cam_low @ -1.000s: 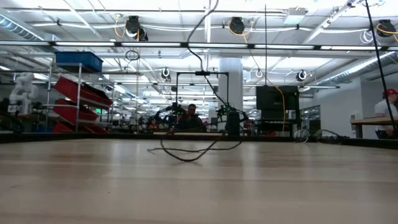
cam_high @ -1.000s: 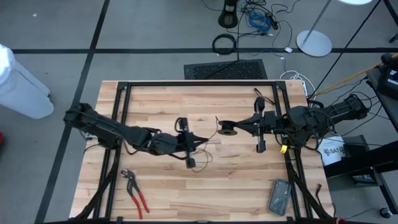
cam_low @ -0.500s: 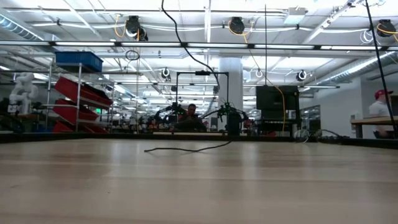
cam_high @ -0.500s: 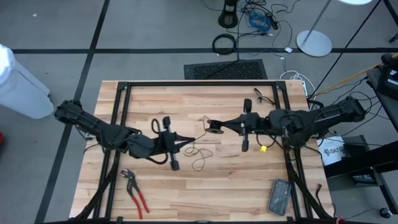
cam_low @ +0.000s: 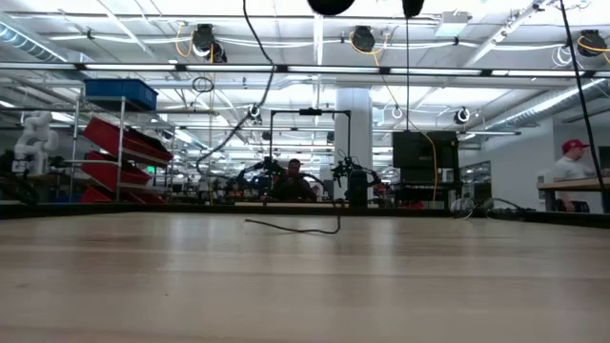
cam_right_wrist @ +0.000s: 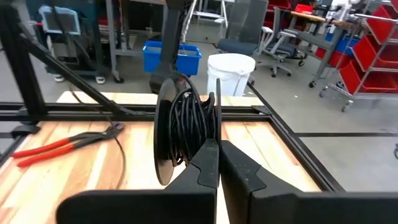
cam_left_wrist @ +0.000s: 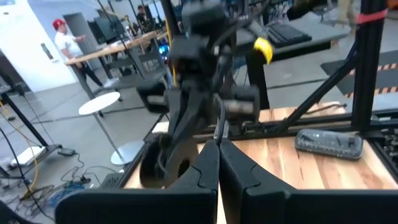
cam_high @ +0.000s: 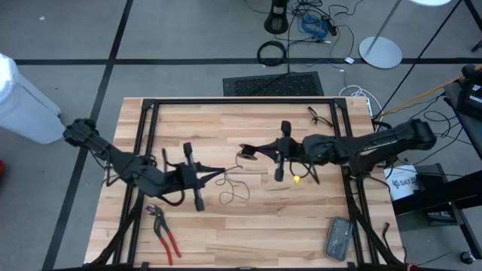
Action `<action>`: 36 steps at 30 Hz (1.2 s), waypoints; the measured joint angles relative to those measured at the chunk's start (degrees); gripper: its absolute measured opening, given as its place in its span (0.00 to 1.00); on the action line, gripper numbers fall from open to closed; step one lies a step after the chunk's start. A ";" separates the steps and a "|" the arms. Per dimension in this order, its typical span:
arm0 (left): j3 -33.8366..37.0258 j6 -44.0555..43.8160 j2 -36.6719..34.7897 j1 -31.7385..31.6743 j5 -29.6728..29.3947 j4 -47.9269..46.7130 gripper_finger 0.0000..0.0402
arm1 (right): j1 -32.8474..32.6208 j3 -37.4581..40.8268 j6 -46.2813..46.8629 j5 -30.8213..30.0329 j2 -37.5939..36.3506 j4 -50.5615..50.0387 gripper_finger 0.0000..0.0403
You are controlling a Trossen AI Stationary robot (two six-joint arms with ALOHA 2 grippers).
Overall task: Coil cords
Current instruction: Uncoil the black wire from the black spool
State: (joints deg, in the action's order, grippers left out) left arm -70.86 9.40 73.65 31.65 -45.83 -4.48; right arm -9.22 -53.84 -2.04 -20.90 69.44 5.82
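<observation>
The cord is a very thin black wire. Part of it is wound on a small round black puck (cam_high: pixel 245 154), a spool seen on edge in the right wrist view (cam_right_wrist: pixel 180 127). My right gripper (cam_high: pixel 256 151) is shut on this puck above the table's middle. Left of it my left gripper (cam_high: pixel 222 172) is shut on the free cord (cam_left_wrist: pixel 219 124). A slack loop of the cord (cam_high: pixel 233 192) lies on the wood, and the low view shows it as a flat line (cam_low: pixel 295 227). My left gripper pinches the thin cord (cam_left_wrist: pixel 218 127) between its two fingertips. The fingers are level and point toward the table's right. From there the cord hangs slack down to the loop on the table. My right gripper pinches the rim of one of the puck's flanges (cam_right_wrist: pixel 210 134) between its two fingers. They come in about level from the table's right. The puck stands on edge, lifted clear of the table.
Red-handled pliers (cam_high: pixel 164 229) lie near the front left. A flat grey device (cam_high: pixel 339 237) lies at the front right, and a small dark cord (cam_high: pixel 316 117) lies at the back right. Black frame rails (cam_high: pixel 241 102) run round the tabletop.
Both grippers have gone toward the table's left edge, both still shut. The right one has sunk with the puck, which now shows at the low view's top. The cord's loop on the table has been dragged left and lies flatter.
</observation>
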 joint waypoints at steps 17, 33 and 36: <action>-0.02 3.50 5.74 1.62 10.57 15.33 0.00 | 5.15 0.00 -4.64 0.20 9.25 5.71 0.00; -0.02 3.51 21.43 -8.41 35.49 14.16 0.00 | 8.50 0.00 -4.68 3.24 4.72 5.55 0.00; -0.02 3.44 23.69 -9.80 36.88 13.95 0.00 | 8.35 0.00 -4.40 3.68 1.16 4.10 0.00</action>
State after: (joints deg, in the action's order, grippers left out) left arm -70.87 12.84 97.33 21.85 -8.95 9.47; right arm -0.86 -53.84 -6.44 -17.22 70.60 9.91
